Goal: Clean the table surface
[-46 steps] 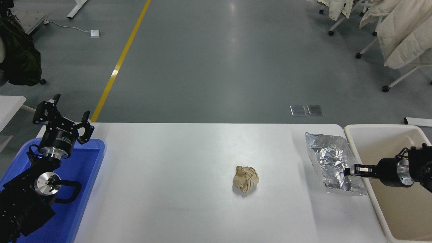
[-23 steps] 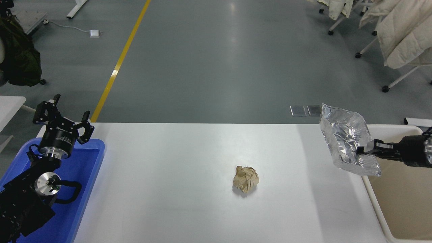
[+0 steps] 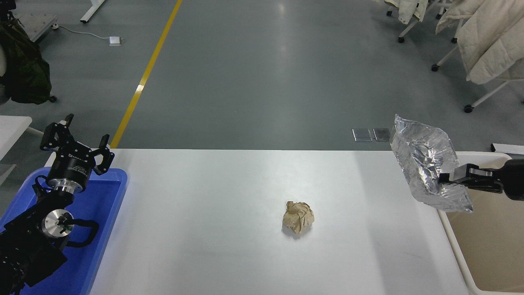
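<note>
Table surface (image 3: 229,205) lies below the right gripper (image 3: 445,178) (jaws pinching foil (image 3: 423,157)).

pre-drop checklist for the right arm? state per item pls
1. Right claw shut on the foil bag: ok.
2. Bag lifted clear of the table surface: ok.
3. Bag fully over the cream bin: not ok, it hangs above the bin's left rim and the table's right end.
4. Bin has room: ok, the visible part shows nothing inside.
5. Left claw parked over the blue tray, out of the way: ok.
6. Table done: not ok, the crumpled brown paper remains.
</note>
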Robot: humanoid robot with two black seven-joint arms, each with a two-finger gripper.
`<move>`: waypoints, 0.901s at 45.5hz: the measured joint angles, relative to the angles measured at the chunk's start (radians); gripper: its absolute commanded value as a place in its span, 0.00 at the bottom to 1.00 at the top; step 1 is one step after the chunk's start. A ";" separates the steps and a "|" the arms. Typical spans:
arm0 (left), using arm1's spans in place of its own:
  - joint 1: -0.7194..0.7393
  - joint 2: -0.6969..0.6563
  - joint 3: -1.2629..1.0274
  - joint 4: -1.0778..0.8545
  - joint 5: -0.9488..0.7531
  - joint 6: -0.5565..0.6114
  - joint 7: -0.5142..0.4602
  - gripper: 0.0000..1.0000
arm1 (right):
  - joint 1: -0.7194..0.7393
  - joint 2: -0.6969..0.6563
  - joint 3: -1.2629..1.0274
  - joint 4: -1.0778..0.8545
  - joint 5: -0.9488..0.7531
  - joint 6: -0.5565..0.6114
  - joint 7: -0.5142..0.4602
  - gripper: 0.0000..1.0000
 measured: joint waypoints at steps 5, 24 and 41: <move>0.000 0.000 0.000 0.000 0.000 0.000 0.000 1.00 | 0.001 -0.034 0.014 0.036 -0.026 0.005 -0.007 0.00; 0.000 0.000 0.000 0.000 0.000 -0.001 0.000 1.00 | -0.003 -0.031 0.032 -0.029 -0.049 0.009 -0.016 0.00; 0.000 0.000 0.000 0.000 0.000 -0.001 0.000 1.00 | -0.095 0.183 0.027 -0.508 0.069 0.000 -0.019 0.00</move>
